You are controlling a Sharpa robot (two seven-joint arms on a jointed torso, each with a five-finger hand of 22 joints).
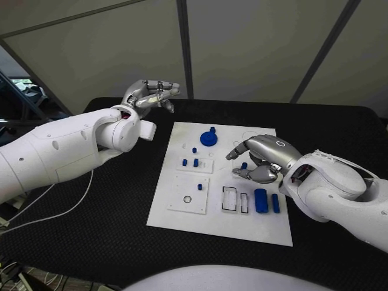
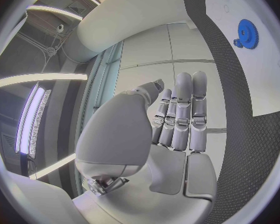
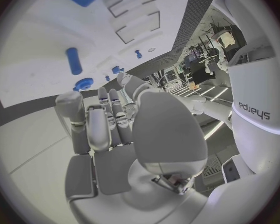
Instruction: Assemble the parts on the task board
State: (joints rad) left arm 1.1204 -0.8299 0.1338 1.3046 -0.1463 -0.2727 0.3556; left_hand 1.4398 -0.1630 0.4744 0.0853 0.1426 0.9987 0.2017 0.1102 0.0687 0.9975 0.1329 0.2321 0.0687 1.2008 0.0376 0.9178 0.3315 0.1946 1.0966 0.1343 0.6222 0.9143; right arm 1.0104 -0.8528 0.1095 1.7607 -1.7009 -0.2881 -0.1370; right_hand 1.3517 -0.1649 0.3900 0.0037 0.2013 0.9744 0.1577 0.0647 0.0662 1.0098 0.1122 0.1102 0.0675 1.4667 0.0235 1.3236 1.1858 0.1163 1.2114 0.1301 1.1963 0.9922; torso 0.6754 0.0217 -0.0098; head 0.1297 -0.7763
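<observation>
The white task board (image 1: 222,213) lies in the middle of the table. On it are a blue gear (image 1: 209,138) (image 2: 247,33) near its far edge, small blue pegs (image 1: 190,162), and two long blue parts (image 1: 261,200) beside empty slots (image 1: 231,199). My right hand (image 1: 259,159) (image 3: 105,119) hovers low over the board's right side, fingers bent and apart, holding nothing. A small blue peg (image 1: 244,165) (image 3: 73,60) sits just off its fingertips. My left hand (image 1: 150,94) (image 2: 177,119) is raised off the board's far left corner and holds nothing.
The black table (image 1: 107,212) surrounds the board on all sides. A white cable (image 1: 67,209) trails over the table's left edge. My left forearm (image 1: 63,148) hangs over the table's left side.
</observation>
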